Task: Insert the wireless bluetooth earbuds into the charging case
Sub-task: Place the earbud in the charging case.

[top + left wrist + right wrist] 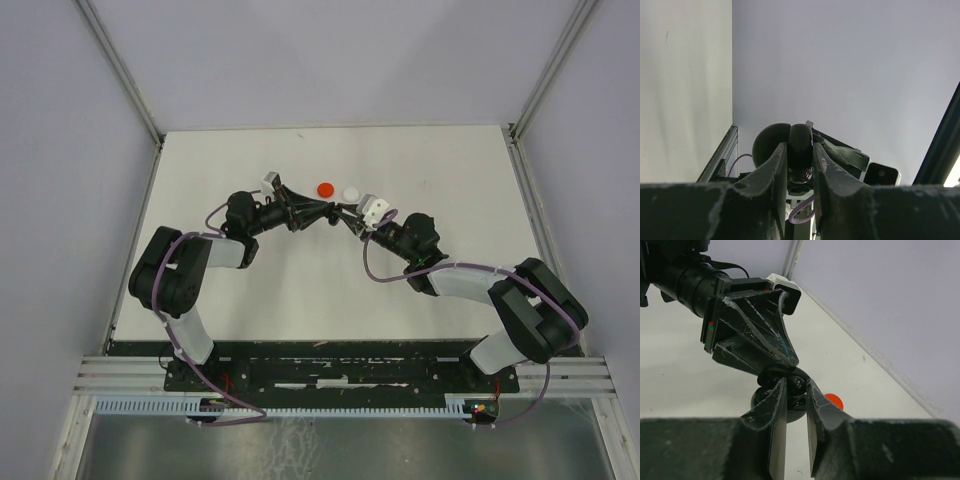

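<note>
Insert step rn. L gripper (800, 150) clamps the case (771, 142), R gripper (796, 385) pinches a bud (798, 388), imo. Next: line it up, push gently.

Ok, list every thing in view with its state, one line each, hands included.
left hand: shut on the black case.
right hand: shut on a black piece against the case; earbud or not, cannot tell.
black case: held between both hands; lid state unclear.
red disc: lying on the table, untouched.
white disc: lying beside the red disc, apart, untouched.
</note>
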{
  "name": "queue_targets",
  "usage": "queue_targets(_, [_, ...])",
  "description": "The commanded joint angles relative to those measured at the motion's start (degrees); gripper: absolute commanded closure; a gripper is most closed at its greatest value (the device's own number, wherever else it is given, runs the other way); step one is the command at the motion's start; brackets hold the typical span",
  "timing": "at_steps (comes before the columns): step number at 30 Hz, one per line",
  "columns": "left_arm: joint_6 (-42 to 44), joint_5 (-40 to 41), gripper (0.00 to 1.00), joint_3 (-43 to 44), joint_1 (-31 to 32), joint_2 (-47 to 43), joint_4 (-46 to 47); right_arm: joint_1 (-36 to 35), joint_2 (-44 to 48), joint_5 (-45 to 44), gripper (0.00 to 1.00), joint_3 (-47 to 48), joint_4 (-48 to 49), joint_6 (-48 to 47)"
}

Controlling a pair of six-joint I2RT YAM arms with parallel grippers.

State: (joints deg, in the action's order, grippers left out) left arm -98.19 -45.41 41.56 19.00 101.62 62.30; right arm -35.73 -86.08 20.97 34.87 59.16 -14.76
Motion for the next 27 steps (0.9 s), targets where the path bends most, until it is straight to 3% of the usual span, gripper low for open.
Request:
queue_targets(1, [-1.98,-0.59,0.97,2.2,0.22,-1.96,2.36,-0.05,0.07,0.86,0.99,1.83,2.46,1.41])
queue_targets(9, [-2.92,0.51,0.97,2.81,0.22,-1.34,3.64,-0.07,0.99,-0.36,0.88,1.21,2.29,3.54])
queue_targets(27, [-3.31,0.8,0.97,3.69,0.2,-1.16,4.22,-0.05,1.52,-4.0,0.79,1.73,1.78,8.04])
